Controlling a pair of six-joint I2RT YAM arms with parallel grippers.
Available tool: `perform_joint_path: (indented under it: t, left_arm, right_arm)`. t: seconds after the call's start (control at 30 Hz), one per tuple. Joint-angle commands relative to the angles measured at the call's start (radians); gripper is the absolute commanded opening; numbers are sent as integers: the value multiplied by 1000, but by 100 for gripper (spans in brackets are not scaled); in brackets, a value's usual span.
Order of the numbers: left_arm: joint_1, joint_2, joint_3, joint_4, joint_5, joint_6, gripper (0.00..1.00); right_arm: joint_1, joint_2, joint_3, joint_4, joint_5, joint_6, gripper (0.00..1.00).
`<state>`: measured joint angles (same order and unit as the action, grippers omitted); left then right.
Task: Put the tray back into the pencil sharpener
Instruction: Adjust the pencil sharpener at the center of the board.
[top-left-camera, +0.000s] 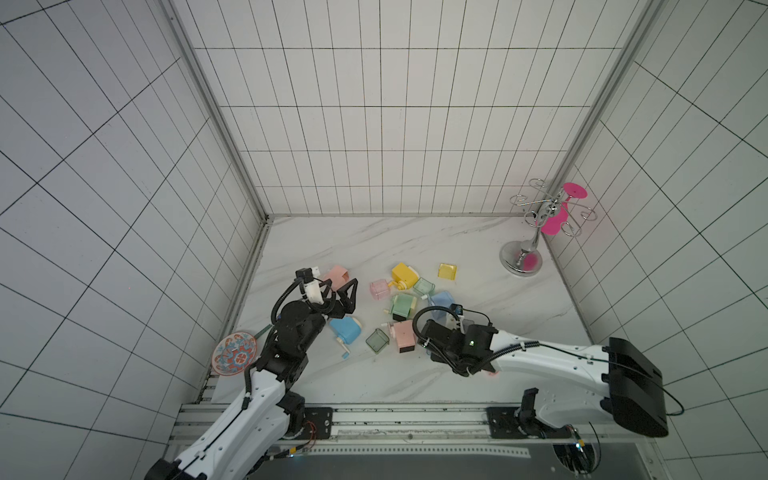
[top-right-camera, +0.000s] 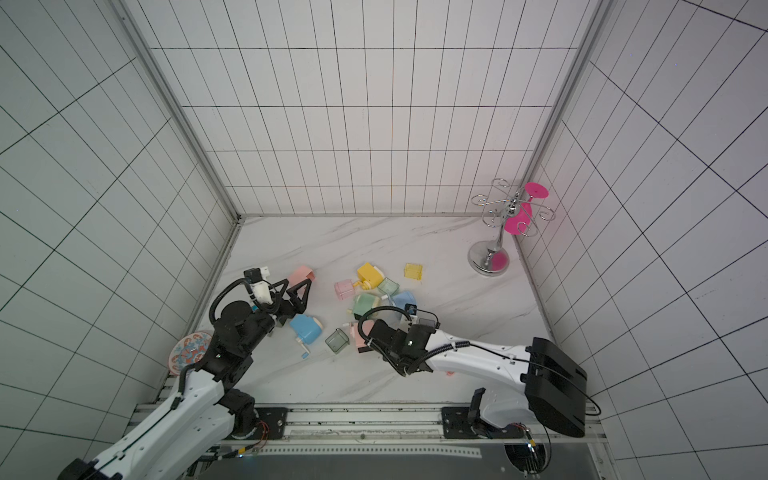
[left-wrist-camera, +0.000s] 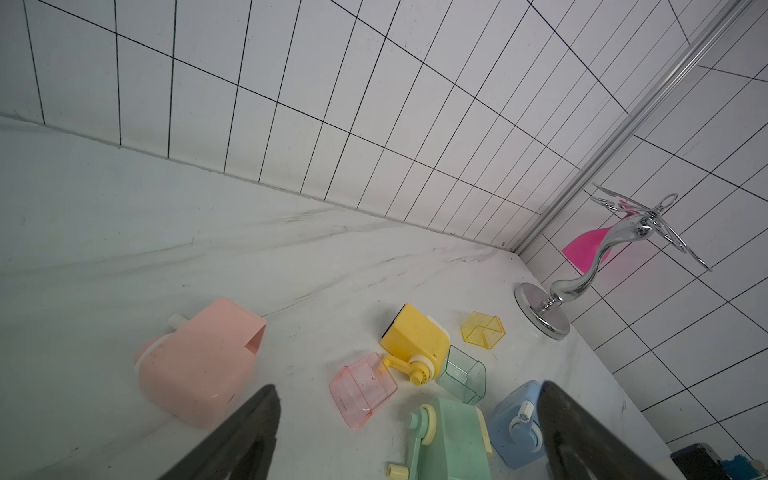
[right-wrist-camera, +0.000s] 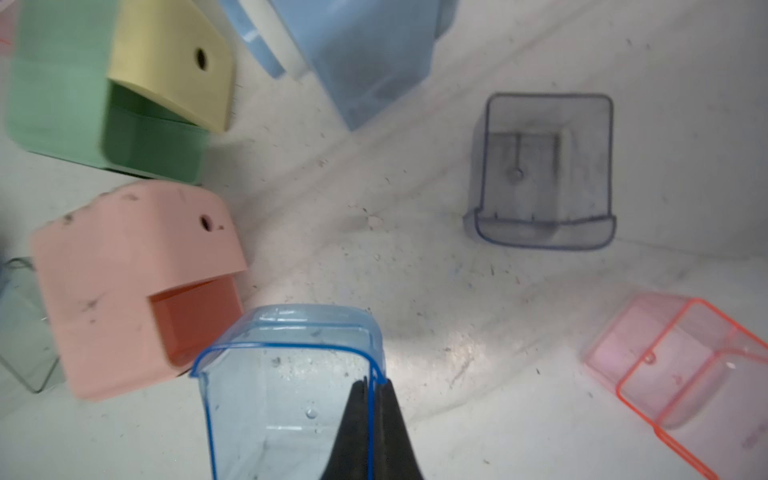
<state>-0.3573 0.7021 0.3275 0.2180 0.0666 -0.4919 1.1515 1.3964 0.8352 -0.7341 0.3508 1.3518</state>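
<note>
On the marble table (top-left-camera: 415, 241), in a scatter of pastel sharpeners and loose clear trays, the only writing I can find is a faint moulded line on the wall of the pink tray (left-wrist-camera: 361, 388), and it is too small to read.

The right end effector (right-wrist-camera: 372, 384) is clenched on a side wall of the blue tray (right-wrist-camera: 286, 374). In the right wrist view one finger sits inside the tray and the other outside, with the wall pinched between them. Whether the tray is lifted or resting on the table I cannot tell, and in both top views the right wrist covers it. The tray's rounded front lip lies just beside the empty slot of a pink sharpener (right-wrist-camera: 133, 282). The pale blue sharpener (right-wrist-camera: 365, 50) lies beyond, apart from the tray across a bare strip of table, next to a green sharpener (right-wrist-camera: 62, 83) whose slot is also empty. A grey tray (right-wrist-camera: 540, 174) sits off to the other side.

The left end effector (top-left-camera: 341, 286) is released, its jaws spread wide with nothing between them. It hangs over the table near the left wall, between a second pink sharpener (top-left-camera: 336, 275) and a second blue sharpener (top-left-camera: 345, 330) that has a crank handle.
</note>
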Motion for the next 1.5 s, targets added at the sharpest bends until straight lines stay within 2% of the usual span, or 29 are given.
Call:
perform_joint_path:
  t: [0.0,0.17,0.27,0.37,0.53,0.67,0.73,0.8,0.9,0.97,1.1,1.47]
  left_arm:
    - [2,-27,-13,-18,-28,-37,97]
    - [0,-54,-10,-38,-28,-42,97]
    - [0,-65,-5,-47,-26,-36,97]
    - [0,-67,5,-63,-28,-23,97]
    - [0,-57,9,-63,-29,-34,97]
    - [0,-50,16,-66,-28,-19,97]
    - [0,-48,17,-71,-29,-7,97]
    - [0,-48,16,-70,-29,3,97]
    - [-1,-48,10,-59,-32,12,97]
    - [0,-50,7,-58,-33,13,97]
    - [0,-52,0,-54,-33,17,97]
    - [-1,-53,-12,-53,-27,15,98]
  right_arm:
    - [21,95,88,-159,19,279,6]
    - [25,200,144,-225,-4,364,8]
    - [30,228,157,-197,-14,362,17]
    - [34,229,145,-165,-24,357,24]
    - [37,151,112,-134,-2,300,30]
    - [40,3,101,-162,101,98,35]
    - [40,-100,81,-108,130,-197,38]
    - [40,-201,33,26,53,-600,39]
    - [33,-288,18,18,-37,-872,40]
    - [32,-281,37,-28,-108,-939,40]
    - [37,-155,74,-83,-224,-986,43]
    - [39,54,54,28,-184,-1056,45]
